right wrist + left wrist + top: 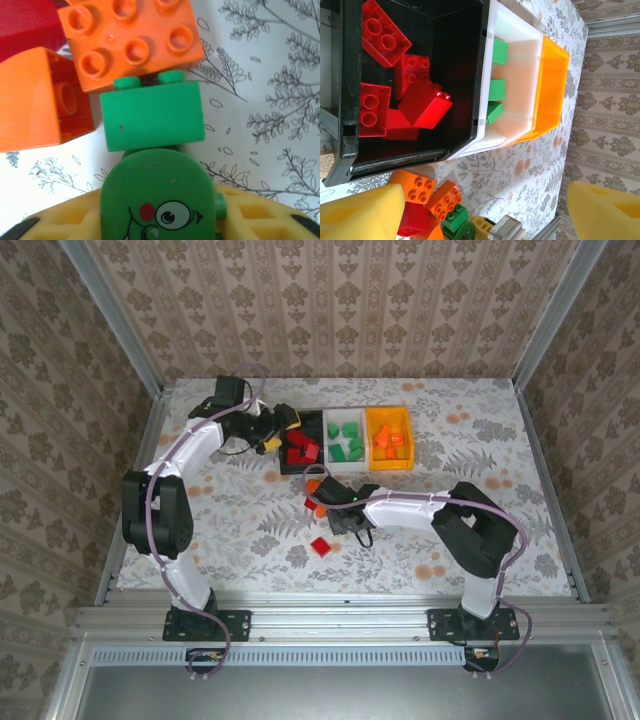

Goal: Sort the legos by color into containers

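The right end effector [328, 504] is down on the loose pile. A yellow pad sits behind a rounded green face piece [160, 200], and the jaws have closed on it. Touching that piece on its far side is a small green brick [152, 116]. Beyond it lie a six-stud orange brick [130, 40], an orange block [45, 100] tipped on its side, and a red brick [25, 22] at the pile's edge. A lone red brick [320, 546] lies on the worktop [240, 520] behind this end effector, toward the arm bases.

The left end effector [482, 215] hangs open, its yellow pads well apart and holding nothing. Just ahead of it is the black bin [460, 60], which holds several red bricks [425, 105]. The white bin [520, 90] touches it on the far side and holds green bricks [497, 90]. The orange bin [552, 85] comes last in the row, with orange bricks [390, 440] in it.

By my judgement the sort is well past halfway. Every bin holds only its own colour, and only the small mixed pile and the stray red brick remain on the worktop.

No brand name or lettering can be read. The only marking is a printed cartoon face on the green piece, with one eye and a red spot.
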{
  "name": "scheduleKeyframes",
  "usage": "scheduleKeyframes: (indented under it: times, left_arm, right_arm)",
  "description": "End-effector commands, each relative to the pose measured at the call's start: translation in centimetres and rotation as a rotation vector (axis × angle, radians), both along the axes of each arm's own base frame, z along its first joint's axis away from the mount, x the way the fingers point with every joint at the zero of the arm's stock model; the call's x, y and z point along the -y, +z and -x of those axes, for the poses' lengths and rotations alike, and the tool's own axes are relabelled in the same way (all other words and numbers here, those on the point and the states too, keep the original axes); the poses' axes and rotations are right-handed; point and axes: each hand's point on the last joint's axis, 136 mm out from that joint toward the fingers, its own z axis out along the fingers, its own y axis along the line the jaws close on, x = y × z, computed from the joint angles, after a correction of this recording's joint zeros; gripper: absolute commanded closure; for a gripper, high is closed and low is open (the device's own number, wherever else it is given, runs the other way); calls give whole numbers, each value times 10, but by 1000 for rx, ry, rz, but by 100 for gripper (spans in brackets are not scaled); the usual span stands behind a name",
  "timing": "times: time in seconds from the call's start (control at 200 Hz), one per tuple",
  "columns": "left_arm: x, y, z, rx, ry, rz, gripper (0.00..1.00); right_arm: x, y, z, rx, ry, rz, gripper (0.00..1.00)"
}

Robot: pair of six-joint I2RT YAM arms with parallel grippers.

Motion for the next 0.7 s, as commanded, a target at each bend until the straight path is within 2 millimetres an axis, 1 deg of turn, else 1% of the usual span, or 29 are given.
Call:
scheduleKeyframes:
  times: [0.0,0.07,0.11,0.155,0.225,0.295,0.305,0.33,0.38,0.39,0.46,0.53,0.595,0.655,0.695]
  left_arm:
    - [0,3,-1,11,-14,-15,14]
    - [1,3,-1,9,-15,-7,14]
    - [4,2,-1,7,-17,0,14]
    - [10,-2,2,-4,-24,12,14]
    - [31,-9,11,-43,-74,59,13]
    - [57,-10,23,-78,-149,113,14]
    - [59,-9,23,-78,-155,120,14]
    - [64,-8,26,-76,-166,126,14]
    - [67,-6,29,-55,-162,133,13]
    - [67,-5,28,-48,-161,138,13]
    - [65,-1,26,-24,-144,154,12]
    - [61,0,23,-25,-133,158,12]
    - [55,-3,20,-34,-113,151,12]
    - [50,-5,17,-44,-95,150,13]
    - [45,-5,14,-46,-79,154,13]
  right_arm:
    - [12,36,-2,104,9,36,68]
    - [16,60,-7,176,15,37,68]
    - [21,75,-16,230,14,60,68]
    - [26,89,-30,273,7,74,67]
    - [34,99,-62,284,-37,49,67]
    - [41,105,-101,287,-100,-18,68]
    - [42,102,-105,276,-104,-24,68]
    - [40,103,-119,273,-112,-49,68]
    - [35,101,-142,263,-114,-67,68]
    - [33,104,-147,270,-114,-71,68]
    - [25,102,-174,261,-107,-75,68]
    - [22,95,-198,238,-119,-83,67]
    - [22,88,-215,224,-127,-73,67]
    - [23,80,-220,196,-121,-46,66]
    - [22,79,-224,195,-115,-36,61]
